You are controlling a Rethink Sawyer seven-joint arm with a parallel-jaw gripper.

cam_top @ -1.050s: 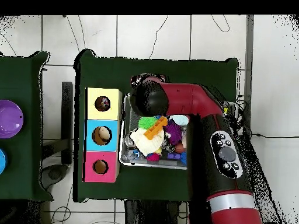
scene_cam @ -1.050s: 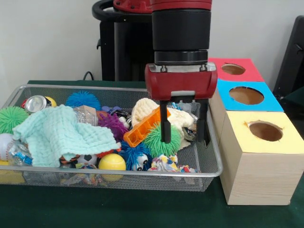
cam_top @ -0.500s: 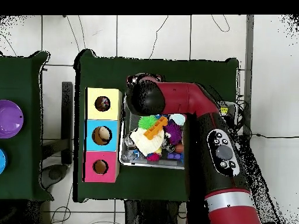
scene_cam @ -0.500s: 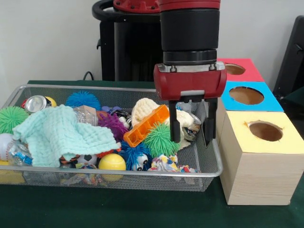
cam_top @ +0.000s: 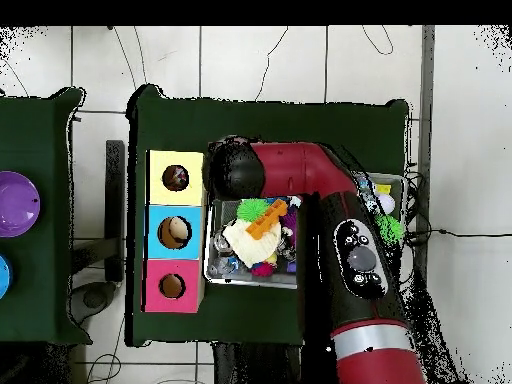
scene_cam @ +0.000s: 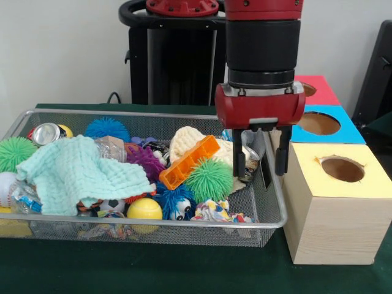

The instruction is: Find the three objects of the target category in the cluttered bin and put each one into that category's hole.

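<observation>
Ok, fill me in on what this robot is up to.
The gripper hangs open and empty at the end of the wire bin nearest the sorting box, just beside the yellow hole. The bin is full of clutter: a green spiky ball, an orange block, a mint cloth. Nothing is grasped.

A green cloth covers the table [scene_cam: 184, 269]. On a separate table at the overhead view's left edge lies a purple plate [cam_top: 15, 203], above a blue one [cam_top: 3, 276]

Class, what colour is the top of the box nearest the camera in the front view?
Yellow top, over pale wooden sides; front view shows it best.
</observation>
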